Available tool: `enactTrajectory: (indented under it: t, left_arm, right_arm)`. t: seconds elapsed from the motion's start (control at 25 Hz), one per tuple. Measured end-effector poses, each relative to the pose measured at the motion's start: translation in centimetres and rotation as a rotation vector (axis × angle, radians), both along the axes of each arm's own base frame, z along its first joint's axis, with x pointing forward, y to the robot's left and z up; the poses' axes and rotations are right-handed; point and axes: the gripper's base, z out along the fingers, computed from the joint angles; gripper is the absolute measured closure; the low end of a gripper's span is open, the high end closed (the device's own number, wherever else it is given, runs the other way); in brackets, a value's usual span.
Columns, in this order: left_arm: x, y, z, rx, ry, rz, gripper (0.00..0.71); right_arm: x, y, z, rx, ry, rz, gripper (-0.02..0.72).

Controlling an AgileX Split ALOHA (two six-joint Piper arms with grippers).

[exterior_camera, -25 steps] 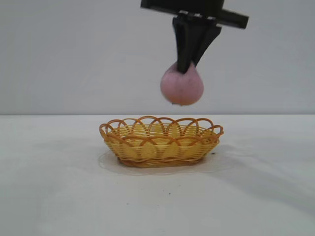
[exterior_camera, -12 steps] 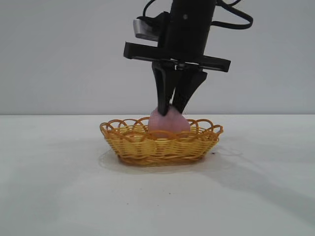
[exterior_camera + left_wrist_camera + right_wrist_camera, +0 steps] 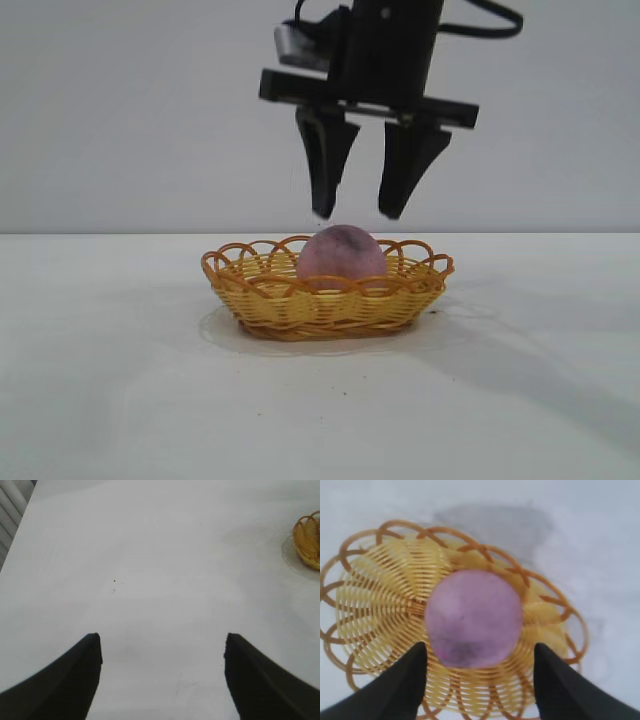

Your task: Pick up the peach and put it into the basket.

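Observation:
The dusty pink peach (image 3: 342,252) lies inside the yellow-orange wicker basket (image 3: 262,296) at the middle of the table. In the right wrist view the peach (image 3: 473,617) rests on the basket's woven floor (image 3: 380,610). My right gripper (image 3: 357,214) hangs open just above the peach, its two black fingers apart and clear of it; it also shows in the right wrist view (image 3: 480,652). My left gripper (image 3: 161,642) is open and empty over bare table, far from the basket, whose rim (image 3: 307,537) shows at that view's edge.
The white table (image 3: 120,400) spreads around the basket on all sides. A plain grey wall stands behind. A few small dark specks (image 3: 114,581) mark the table under the left gripper.
The right gripper came down with the peach into the basket, opened and let it go, then rose a little. The peach now rests in the basket.

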Motion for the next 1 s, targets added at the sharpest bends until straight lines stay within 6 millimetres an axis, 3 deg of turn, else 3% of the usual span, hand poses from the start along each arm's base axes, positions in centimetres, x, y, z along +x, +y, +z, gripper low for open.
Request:
enactTrajectory:
  t: [0.16, 0.28, 0.72, 1.0]
  left_arm:
    - [0.0, 0.0, 0.0, 0.0, 0.0, 0.0, 0.252]
    - [0.0, 0.0, 0.0, 0.0, 0.0, 0.0, 0.252]
    - [0.0, 0.0, 0.0, 0.0, 0.0, 0.0, 0.252]
    - [0.0, 0.0, 0.0, 0.0, 0.0, 0.0, 0.252]
  right_arm:
    - [0.2, -1.4, 2.7, -0.025, -0.091, 0.007, 0.305]
    - [1.4, -4.1, 3.5, -0.035, -0.105, -0.056, 0.305]
    - [5.5, -16.4, 3.5, -0.075, -0.068, -0.371, 0.305]
    - [5.6, -20.7, 3.4, -0.147, -0.025, -0.45, 0.305]
